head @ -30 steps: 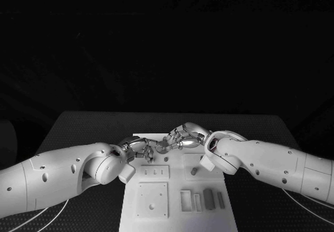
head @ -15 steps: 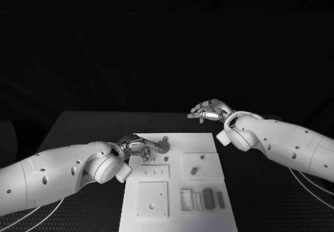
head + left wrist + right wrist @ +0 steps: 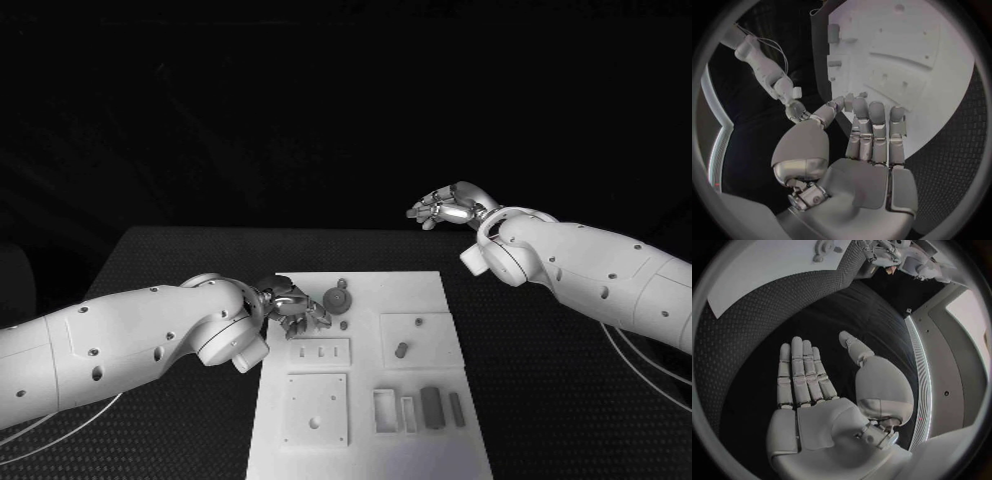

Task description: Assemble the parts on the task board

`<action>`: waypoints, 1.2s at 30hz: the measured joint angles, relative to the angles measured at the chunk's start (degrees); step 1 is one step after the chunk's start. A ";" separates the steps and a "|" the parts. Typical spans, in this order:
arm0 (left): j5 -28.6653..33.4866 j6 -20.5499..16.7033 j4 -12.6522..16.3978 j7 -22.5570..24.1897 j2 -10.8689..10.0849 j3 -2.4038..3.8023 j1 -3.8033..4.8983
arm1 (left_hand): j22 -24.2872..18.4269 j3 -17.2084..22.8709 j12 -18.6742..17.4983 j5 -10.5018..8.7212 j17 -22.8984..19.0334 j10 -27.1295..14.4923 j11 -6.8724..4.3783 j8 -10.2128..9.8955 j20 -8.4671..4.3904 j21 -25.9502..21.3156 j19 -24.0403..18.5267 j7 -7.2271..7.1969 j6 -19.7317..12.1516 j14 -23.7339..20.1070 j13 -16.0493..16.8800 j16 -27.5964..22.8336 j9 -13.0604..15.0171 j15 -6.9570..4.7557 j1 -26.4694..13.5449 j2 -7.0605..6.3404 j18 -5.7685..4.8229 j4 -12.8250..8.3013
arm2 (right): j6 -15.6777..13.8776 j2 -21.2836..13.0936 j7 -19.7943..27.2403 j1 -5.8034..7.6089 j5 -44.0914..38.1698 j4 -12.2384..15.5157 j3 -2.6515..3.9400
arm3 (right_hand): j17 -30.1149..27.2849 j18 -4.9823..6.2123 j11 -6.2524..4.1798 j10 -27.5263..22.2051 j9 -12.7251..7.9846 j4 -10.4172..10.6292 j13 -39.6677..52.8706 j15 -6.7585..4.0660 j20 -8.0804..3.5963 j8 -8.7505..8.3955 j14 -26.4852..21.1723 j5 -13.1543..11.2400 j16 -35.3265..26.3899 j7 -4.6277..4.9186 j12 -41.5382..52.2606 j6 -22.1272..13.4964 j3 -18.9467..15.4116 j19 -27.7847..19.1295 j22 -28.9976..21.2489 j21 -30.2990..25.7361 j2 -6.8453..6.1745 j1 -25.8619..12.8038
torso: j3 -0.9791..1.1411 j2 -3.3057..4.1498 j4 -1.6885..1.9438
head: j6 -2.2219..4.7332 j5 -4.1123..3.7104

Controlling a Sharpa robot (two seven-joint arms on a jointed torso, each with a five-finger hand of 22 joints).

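hovering at the task board's (image 3: 433, 400) upper left corner, the left hand (image 3: 293, 303), fingers apart and empty, could nudge the round part (image 3: 338, 297); the right hand (image 3: 444, 211), lifted upper right, is open-fingered too.

White task board (image 3: 433, 300) flat mid-table, small grey parts (image 3: 431, 405) standing on it

White board, grey parts, black worktop

I am seeing the task board (image 3: 433, 300) showing plain white, its small parts (image 3: 431, 407) reading grey, the worktop (image 3: 188, 260) lying black with a fine dotted weave, and both white arms ending in silver fingers (image 3: 870, 125).
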 measured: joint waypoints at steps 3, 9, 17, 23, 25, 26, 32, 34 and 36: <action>-2.76 -1.32 0.63 -2.59 0.14 -0.95 0.03 | 0.00 0.06 0.00 -0.11 -0.03 0.00 0.00 0.00 0.02 0.13 0.07 -0.04 -0.05 0.00 -0.08 0.00 0.00 0.00 0.00 0.00 0.00 0.07 | 0.34 0.03 0.16 0.00 -0.38 -0.55 0.00 | -0.93 0.00 0.49 -0.25 -0.26 0.31 0.00 0.99 0.28 0.00 -0.99 -0.20 -2.78 0.00 -2.86 0.00 0.51 -1.70 -0.67 -1.73 0.36 0.28 | -0.01 0.00 0.02 | -0.03 -0.12; -7.17 -3.30 2.95 -6.10 -0.25 -1.92 -0.02 | -0.01 0.52 0.00 -0.22 -0.25 0.27 0.14 0.00 -0.20 0.67 0.62 -0.17 0.08 0.57 -0.35 0.00 0.00 -0.27 0.53 -0.53 0.00 0.54 | 0.95 0.77 0.41 0.01 -0.82 -1.39 0.00 | -1.63 -0.01 1.24 2.46 -1.76 1.53 0.03 1.63 0.98 0.00 -0.38 -0.64 -9.69 0.37 -12.36 -0.37 1.29 -3.77 -1.82 -6.42 0.59 0.56 | -0.06 -0.06 0.11 | 0.01 -0.22; -14.32 -6.95 4.17 -8.03 -0.09 -1.88 -0.11 | -0.01 0.58 0.00 -0.42 -0.39 0.72 0.38 0.00 -0.42 0.90 1.29 -0.17 0.48 1.05 -0.61 0.00 0.00 -0.43 1.28 -1.28 0.00 1.57 | 1.33 1.23 0.67 0.01 -1.20 -1.55 0.00 | -3.94 -1.91 2.16 0.90 -3.01 2.35 0.03 4.68 1.34 -0.34 -6.33 -0.64 -15.63 0.36 -18.71 -2.05 1.15 -8.75 -2.22 -11.22 -0.37 1.58 | -0.14 -0.06 0.12 | 0.01 -0.14; -18.73 -9.27 5.35 -9.15 -0.12 -1.88 -0.39 | -0.02 0.59 0.00 -0.43 -0.51 1.38 0.64 0.00 -0.61 1.33 1.85 -0.12 1.02 1.77 -0.83 0.00 -0.06 -0.55 2.17 -2.17 0.00 2.19 | 1.39 1.17 0.81 0.01 -1.30 -1.04 0.00 | -4.07 -2.41 2.16 0.90 -3.14 2.40 0.03 4.68 1.34 -0.33 -6.33 -0.36 -15.85 0.36 -19.28 -2.04 1.21 -8.75 -1.97 -11.50 -0.57 1.78 | -0.13 -0.05 0.09 | -0.49 -0.02; -20.24 -9.81 5.89 -9.67 -0.12 -1.88 -0.43 | -0.02 0.59 0.00 -0.43 -0.52 1.40 0.63 0.00 -0.41 1.33 2.06 -0.16 1.08 1.87 -0.87 0.00 -0.12 -0.63 2.18 -2.18 0.00 2.20 | 1.39 1.10 0.85 0.01 -1.32 -0.88 0.00 | -4.07 -2.76 2.37 1.11 -3.17 2.40 0.03 4.67 1.34 -0.34 -6.33 -0.28 -15.85 0.39 -19.61 -2.07 1.21 -8.75 -1.88 -11.50 -0.80 2.01 | -0.12 -0.05 0.06 | -0.73 0.00; -20.90 -10.00 6.14 -9.91 -0.12 -1.88 -0.46 | -0.02 0.69 0.00 -0.43 -0.52 1.40 0.63 0.00 -0.41 1.33 2.06 -0.16 1.08 1.87 -0.89 0.00 -0.12 -0.63 2.18 -2.18 0.00 2.31 | 1.39 1.08 0.86 0.01 -1.33 -0.85 0.00 | -4.08 -2.76 2.38 1.12 -3.17 2.40 0.03 4.68 1.35 -0.34 -6.33 -0.08 -15.85 0.49 -19.63 -2.18 1.21 -8.75 -1.87 -11.57 -0.80 2.01 | -0.10 -0.05 0.05 | -0.79 0.00; -24.01 -10.59 7.35 -11.14 -0.05 -1.89 -0.66 | -0.02 0.57 0.00 -0.44 -0.57 2.03 0.61 0.00 -0.72 1.77 2.77 -0.18 1.72 2.49 -0.91 0.22 -0.72 -0.65 2.57 -2.57 0.00 2.99 | 1.39 0.95 0.87 0.01 -1.40 -0.79 0.00 | -4.22 -2.75 2.44 1.46 -3.35 2.71 0.03 4.67 1.14 -0.34 -6.33 0.69 -16.09 0.55 -20.32 -2.23 1.21 -8.95 -1.57 -12.11 -1.02 2.23 | -0.09 -0.04 0.00 | -1.40 -0.01; -24.58 -10.79 7.45 -11.52 -0.03 -1.89 -0.69 | -0.02 0.41 0.00 -0.45 -0.57 2.16 0.71 0.00 -0.72 1.77 3.00 -0.21 1.76 2.58 -0.94 0.22 -0.92 -0.72 2.57 -2.56 0.01 3.29 | 1.39 0.93 0.87 0.00 -1.42 -0.79 0.00 | -4.23 -2.75 2.36 1.55 -3.35 2.71 0.08 4.67 1.14 -0.33 -6.33 0.69 -16.08 0.41 -20.40 -2.37 1.21 -8.95 -1.50 -12.11 -1.02 2.23 | -0.07 -0.04 0.00 | -1.51 -0.01; -25.06 -11.09 7.44 -12.01 -0.02 -1.90 -0.70 | -0.02 0.33 0.00 -0.64 -0.57 2.43 0.82 0.00 -0.92 1.99 3.39 -0.07 2.07 2.68 -0.93 0.56 -1.16 -0.64 2.57 -2.56 0.01 3.71 | 1.39 1.01 0.87 0.00 -1.44 -0.82 0.00 | -4.29 -2.75 2.36 1.55 -3.42 2.71 0.08 4.67 1.14 -0.33 -6.33 0.98 -16.24 0.35 -20.64 -2.44 1.21 -8.95 -1.43 -12.11 -1.02 2.23 | -0.06 -0.04 0.00 | -1.71 0.05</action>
